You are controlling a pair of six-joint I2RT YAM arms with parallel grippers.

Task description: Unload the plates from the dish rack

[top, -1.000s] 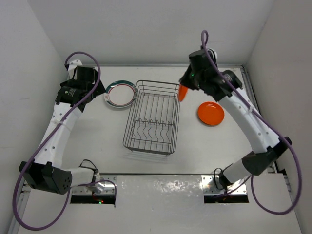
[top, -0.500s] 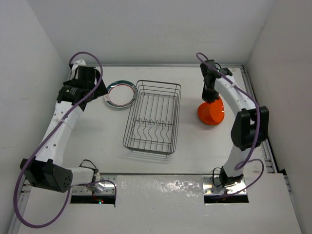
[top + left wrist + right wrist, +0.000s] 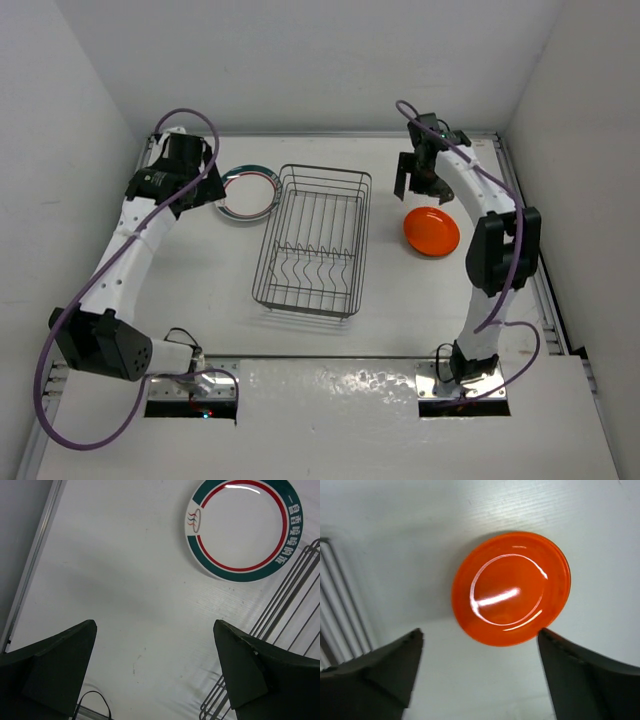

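Observation:
The silver wire dish rack (image 3: pixel 310 240) stands mid-table with no plates between its tines; its wires show at the edge of the left wrist view (image 3: pixel 295 610) and the right wrist view (image 3: pixel 340 605). A white plate with a teal and red rim (image 3: pixel 247 192) (image 3: pixel 239 527) lies flat left of the rack. An orange plate (image 3: pixel 432 231) (image 3: pixel 511 587) lies flat right of it, a second orange rim showing under its edge. My left gripper (image 3: pixel 203 188) (image 3: pixel 154 625) hangs open over bare table beside the white plate. My right gripper (image 3: pixel 420 188) (image 3: pixel 480 631) hangs open above the orange plate, holding nothing.
White walls close in the table at the back and on both sides. A metal rail (image 3: pixel 520 200) runs along the right edge. Both arm bases sit at the near edge, with purple cables (image 3: pixel 70 330) looping off the arms.
The right gripper carried an orange plate from beside the rack onto the orange plate on the table, let it go and opened. The left arm shifted slightly.

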